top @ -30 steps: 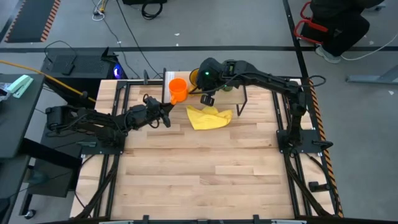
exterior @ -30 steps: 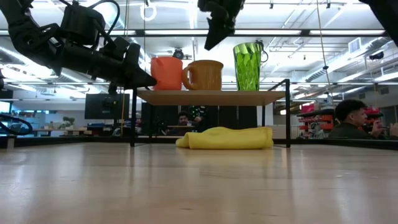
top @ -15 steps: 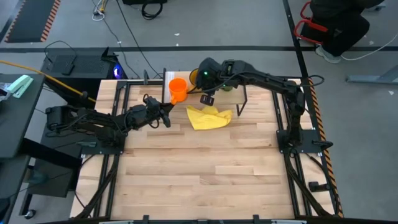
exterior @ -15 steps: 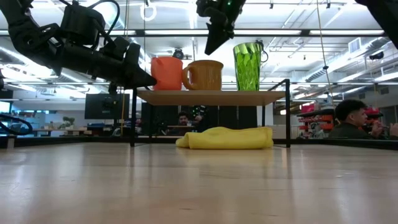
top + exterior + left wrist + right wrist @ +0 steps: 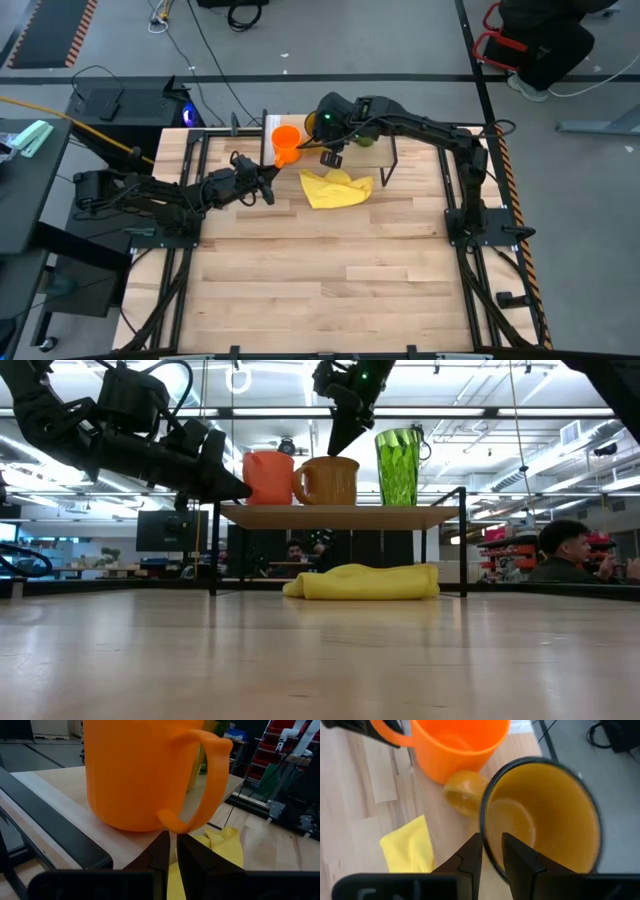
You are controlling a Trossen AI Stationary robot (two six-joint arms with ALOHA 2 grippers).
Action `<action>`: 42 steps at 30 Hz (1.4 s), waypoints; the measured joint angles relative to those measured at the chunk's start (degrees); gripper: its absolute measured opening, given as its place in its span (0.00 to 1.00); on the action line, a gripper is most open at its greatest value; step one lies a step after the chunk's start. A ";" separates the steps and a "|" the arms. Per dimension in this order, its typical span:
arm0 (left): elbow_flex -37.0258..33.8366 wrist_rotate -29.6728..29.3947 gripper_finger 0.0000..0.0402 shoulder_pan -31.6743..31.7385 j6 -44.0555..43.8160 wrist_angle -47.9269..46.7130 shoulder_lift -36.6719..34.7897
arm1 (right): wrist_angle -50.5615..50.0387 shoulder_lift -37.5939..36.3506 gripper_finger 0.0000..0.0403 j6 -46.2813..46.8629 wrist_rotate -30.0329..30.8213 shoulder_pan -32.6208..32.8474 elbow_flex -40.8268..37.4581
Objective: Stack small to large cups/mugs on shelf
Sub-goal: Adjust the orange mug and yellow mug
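All three cups stand in a row on the shelf (image 5: 340, 516) near the desk's far edge: orange mug (image 5: 268, 478), amber mug (image 5: 328, 480), green tumbler (image 5: 398, 466), each apparently empty. The right gripper (image 5: 492, 851) straddles the amber mug's rim with narrow fingers still part open; the left gripper (image 5: 173, 851), nearly closed on nothing, sits just beside the orange mug's handle. Next, probably close on the rim.

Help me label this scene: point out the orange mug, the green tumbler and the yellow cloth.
orange mug (image 5: 268, 478): low view, on its side wall.
green tumbler (image 5: 398, 465): low view, mid-body.
yellow cloth (image 5: 336, 188): high view, centre of the crumpled fabric.
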 joint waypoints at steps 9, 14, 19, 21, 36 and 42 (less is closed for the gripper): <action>0.00 -0.01 0.11 0.00 -0.02 -0.02 0.00 | -0.84 0.62 0.20 0.15 -0.20 -0.28 -0.07; 0.00 -0.01 0.11 0.00 -0.04 -0.01 0.00 | -0.96 0.62 0.20 0.16 -0.24 -0.28 -0.07; 0.00 -0.01 0.10 -0.01 -0.04 -0.01 0.00 | -2.92 0.59 0.16 0.11 -0.17 -0.28 0.04; 0.00 -0.01 0.10 -0.01 -0.09 -0.01 0.00 | -3.95 0.51 0.13 0.11 -0.17 -0.28 0.07; 0.00 0.01 0.10 -0.01 -0.33 -0.01 0.00 | -5.51 0.40 0.06 -2.55 1.04 0.17 0.13; 0.00 -0.01 0.11 0.00 -0.26 0.00 0.00 | -6.35 0.18 0.05 -4.51 2.34 0.86 0.02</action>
